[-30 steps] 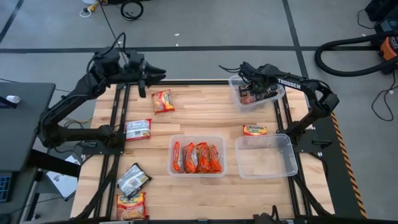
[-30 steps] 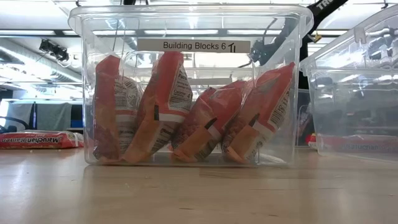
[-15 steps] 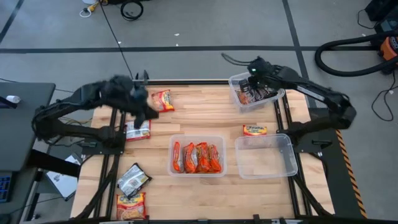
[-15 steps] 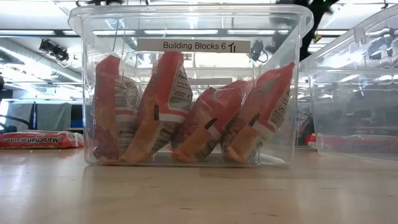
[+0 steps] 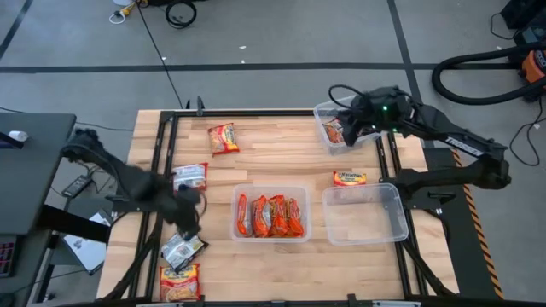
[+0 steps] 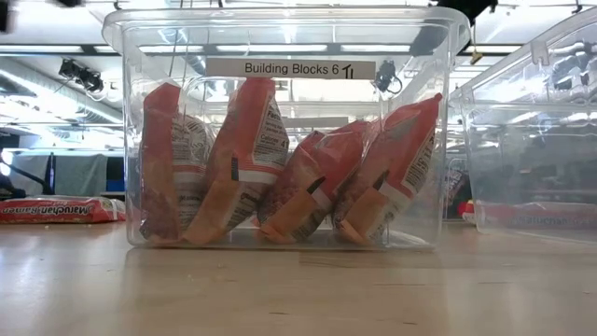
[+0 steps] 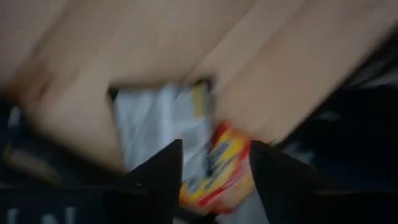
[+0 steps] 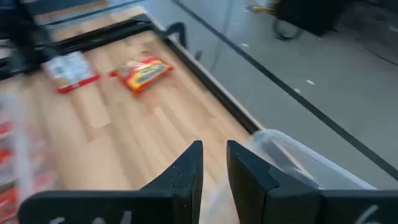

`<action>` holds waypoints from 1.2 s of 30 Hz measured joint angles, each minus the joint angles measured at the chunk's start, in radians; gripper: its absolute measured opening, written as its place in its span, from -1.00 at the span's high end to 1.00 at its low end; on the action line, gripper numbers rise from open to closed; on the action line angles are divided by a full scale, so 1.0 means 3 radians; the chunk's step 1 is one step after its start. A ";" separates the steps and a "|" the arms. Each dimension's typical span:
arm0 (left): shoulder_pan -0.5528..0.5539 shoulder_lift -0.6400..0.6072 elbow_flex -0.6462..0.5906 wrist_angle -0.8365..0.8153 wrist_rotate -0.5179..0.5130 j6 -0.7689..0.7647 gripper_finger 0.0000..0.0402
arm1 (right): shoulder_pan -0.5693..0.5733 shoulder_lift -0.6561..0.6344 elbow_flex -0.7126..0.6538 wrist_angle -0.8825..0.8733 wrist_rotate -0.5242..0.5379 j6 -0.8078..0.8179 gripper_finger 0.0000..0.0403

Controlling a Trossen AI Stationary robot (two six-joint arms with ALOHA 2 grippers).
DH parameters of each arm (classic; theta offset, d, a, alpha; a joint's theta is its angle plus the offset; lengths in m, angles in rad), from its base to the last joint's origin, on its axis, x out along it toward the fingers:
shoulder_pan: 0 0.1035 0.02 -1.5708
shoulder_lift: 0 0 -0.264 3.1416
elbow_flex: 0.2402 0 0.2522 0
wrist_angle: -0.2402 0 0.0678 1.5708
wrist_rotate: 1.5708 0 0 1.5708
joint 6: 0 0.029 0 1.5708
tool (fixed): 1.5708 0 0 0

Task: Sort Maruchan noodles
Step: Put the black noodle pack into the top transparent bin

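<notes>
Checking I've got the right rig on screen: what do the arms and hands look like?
Two black jointed arms with thin black cables running along them. The right arm carries white lettering on its upper link. Each ends in a hand with two flat, dark, angular fingers: the left hand, the right hand.

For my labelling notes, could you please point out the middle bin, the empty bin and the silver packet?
middle bin (image 5: 238, 191): high view, left rim.
empty bin (image 5: 363, 213): high view, bare floor.
silver packet (image 5: 182, 247): high view, wrapper centre.
</notes>
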 joint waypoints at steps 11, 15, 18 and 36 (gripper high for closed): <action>-0.0705 0.0997 0.0047 0.0459 0.0346 -0.0671 -0.18 | 0.0251 -0.0136 0.0000 0.0009 -0.0110 -0.0241 0.35; -0.0700 0.1377 0.0370 0.0243 0.0313 -0.0631 -0.11 | 0.0251 -0.0130 0.0000 -0.0005 -0.0110 -0.0244 0.22; -0.0715 0.1530 0.0404 0.0265 0.0304 -0.0658 -0.11 | 0.0251 -0.0109 0.0000 -0.0025 -0.0110 -0.0254 0.12; -0.0742 0.2111 0.0347 0.0193 0.0273 -0.0477 -0.15 | 0.0250 -0.0150 0.0000 -0.0235 0.0054 -0.0457 -0.08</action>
